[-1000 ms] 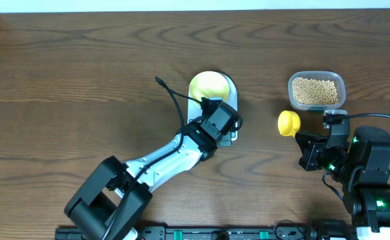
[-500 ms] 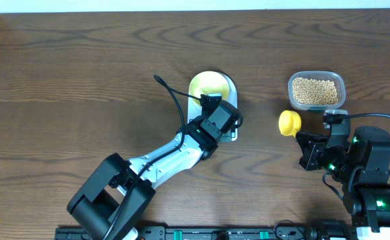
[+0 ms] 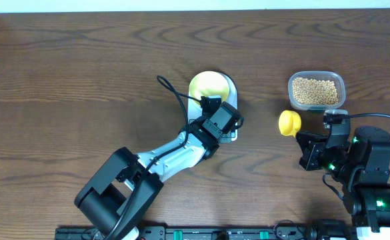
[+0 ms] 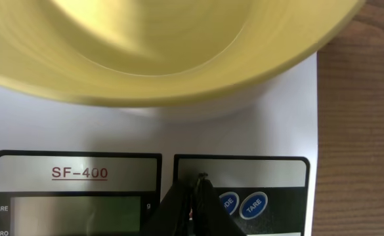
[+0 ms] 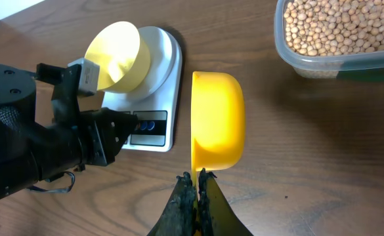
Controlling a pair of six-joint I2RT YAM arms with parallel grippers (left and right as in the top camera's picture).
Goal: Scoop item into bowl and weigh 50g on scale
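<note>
The bowl (image 4: 165, 46) is blurred and cut off by the left wrist view's top edge. The display (image 4: 73, 213) of the scale (image 4: 146, 134) runs off the bottom, no digits legible. Overhead, the left arm (image 3: 181, 143) covers it.

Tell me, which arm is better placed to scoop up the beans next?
The right arm. The right gripper is shut on the yellow scoop, and the container of beans sits close beside it. The left gripper is shut, empty, over the buttons of the scale, farther from the beans.
</note>
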